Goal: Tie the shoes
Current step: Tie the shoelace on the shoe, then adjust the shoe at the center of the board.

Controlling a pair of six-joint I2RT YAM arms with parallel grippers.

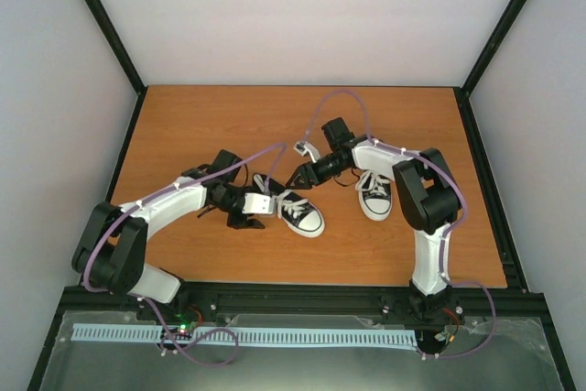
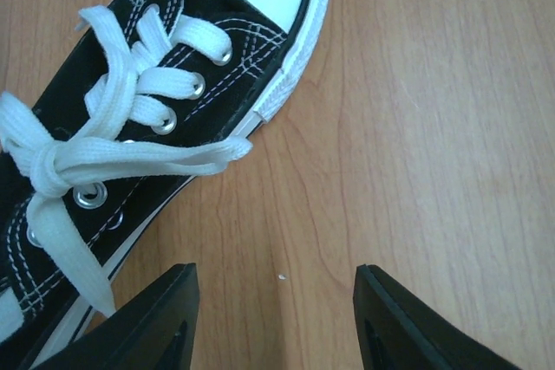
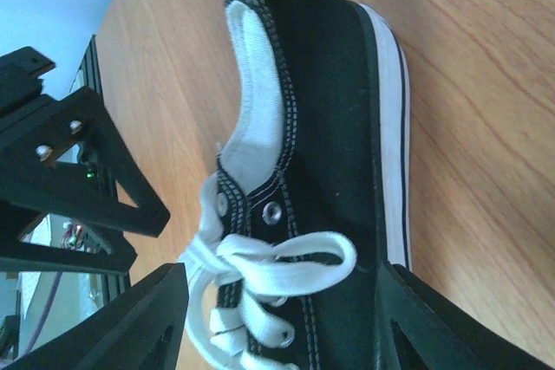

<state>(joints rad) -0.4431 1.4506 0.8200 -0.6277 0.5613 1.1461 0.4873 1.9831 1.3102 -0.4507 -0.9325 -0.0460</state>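
One black sneaker [image 1: 300,211] with a white toe cap lies at the table's middle; the other sneaker [image 1: 374,195] stands to its right, under the right arm. My left gripper [image 1: 264,213] is open and empty beside the middle shoe. In the left wrist view that shoe [image 2: 165,84] fills the upper left, its white laces gathered in a knot [image 2: 48,166], and my left gripper [image 2: 276,301] is over bare wood. My right gripper [image 1: 298,177] is open just above the same shoe's laces. In the right wrist view my right gripper [image 3: 282,327] straddles the shoe [image 3: 329,127] over a lace loop [image 3: 299,253].
The wooden table [image 1: 229,125] is walled by white panels with black frame posts [image 1: 110,34]. The left arm's black gripper frame [image 3: 69,179] shows close to the shoe in the right wrist view. A black rail [image 1: 302,299] runs along the near edge.
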